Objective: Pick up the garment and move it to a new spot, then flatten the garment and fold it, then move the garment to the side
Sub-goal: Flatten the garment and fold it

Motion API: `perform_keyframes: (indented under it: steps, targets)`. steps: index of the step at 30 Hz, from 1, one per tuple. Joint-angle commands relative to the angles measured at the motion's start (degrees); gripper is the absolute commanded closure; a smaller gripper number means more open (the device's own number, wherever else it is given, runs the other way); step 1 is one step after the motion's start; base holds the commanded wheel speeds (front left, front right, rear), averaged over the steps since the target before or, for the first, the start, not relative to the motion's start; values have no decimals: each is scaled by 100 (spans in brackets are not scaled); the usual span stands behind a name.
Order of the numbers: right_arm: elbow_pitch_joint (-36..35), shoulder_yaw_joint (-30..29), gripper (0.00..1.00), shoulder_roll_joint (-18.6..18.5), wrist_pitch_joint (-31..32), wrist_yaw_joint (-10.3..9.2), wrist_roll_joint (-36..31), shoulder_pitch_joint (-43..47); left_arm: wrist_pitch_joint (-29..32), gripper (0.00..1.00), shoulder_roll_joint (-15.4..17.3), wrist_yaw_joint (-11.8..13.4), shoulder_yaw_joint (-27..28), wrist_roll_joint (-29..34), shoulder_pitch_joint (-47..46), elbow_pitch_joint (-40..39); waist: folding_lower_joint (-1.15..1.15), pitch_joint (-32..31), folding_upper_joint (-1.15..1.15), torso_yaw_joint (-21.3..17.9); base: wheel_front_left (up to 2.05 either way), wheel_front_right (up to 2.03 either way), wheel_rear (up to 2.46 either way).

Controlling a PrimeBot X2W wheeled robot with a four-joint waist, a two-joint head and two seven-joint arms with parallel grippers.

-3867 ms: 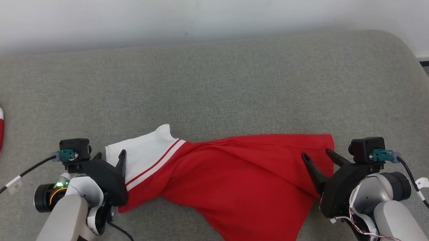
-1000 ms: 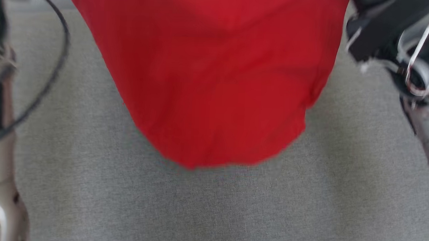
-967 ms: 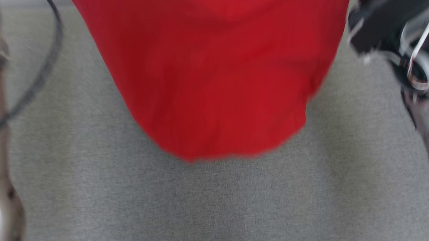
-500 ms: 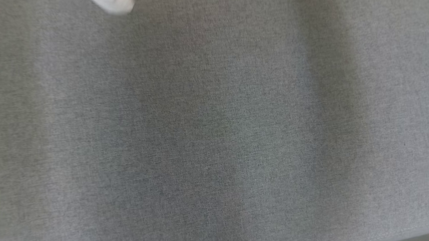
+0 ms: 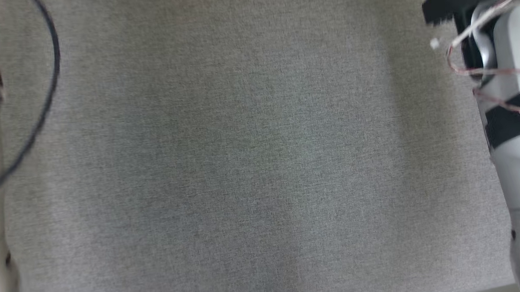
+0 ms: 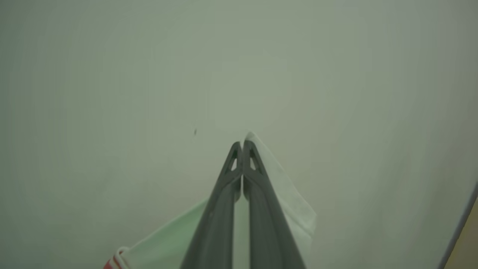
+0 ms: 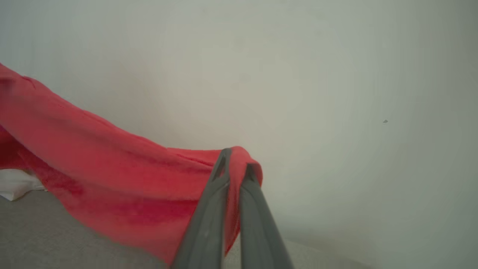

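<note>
2 grippers clamp the garment, which hangs stretched between them over the grey cushion: the left gripper pinches its white cloth, the right gripper its red cloth.

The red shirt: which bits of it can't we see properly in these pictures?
1. Left wrist view: the garment runs off the bottom edge, and the shut left gripper covers part of its white end.
2. Right wrist view: its red cloth is blurred and cut by the left edge. The shut right gripper hides the pinched corner.
3. Head view: the right forearm is cut by the top and right edges.
</note>
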Motion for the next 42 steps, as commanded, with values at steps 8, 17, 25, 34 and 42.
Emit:
perform_keyframes:
  steps: [8, 17, 25, 34, 42]
  targets:
    - [-631, 654, 100, -758, 1064, -15, 896, 1212, 435, 100, 193, -13, -379, -1171, 2037, -1018, -1, -861, -1, 398, 0, 0, 0]
    - [-1294, 829, 100, -1233, 1988, -15, 1648, 2757, 817, 100, 307, -13, -818, -2108, 4297, -1608, -1, -1854, -1, 712, 0, 0, 0]
    - [-1304, 673, 100, -1269, 2529, -15, 1792, 3780, 867, 100, 201, -13, -1267, -2567, 5514, -1513, -1, -2486, -1, 855, 0, 0, 0]
    - [-1609, 258, 100, -1257, 3140, -15, 1914, 4889, 1228, 100, 265, -14, -1648, -3296, 6572, -1374, -1, -2998, -1, 926, 0, 0, 0]
    - [-1822, -289, 100, -1090, 3431, -15, 1730, 5656, 1616, 100, 443, -14, -1753, -3935, 7333, -1560, -1, -3281, -1, 1012, 0, 0, 0]
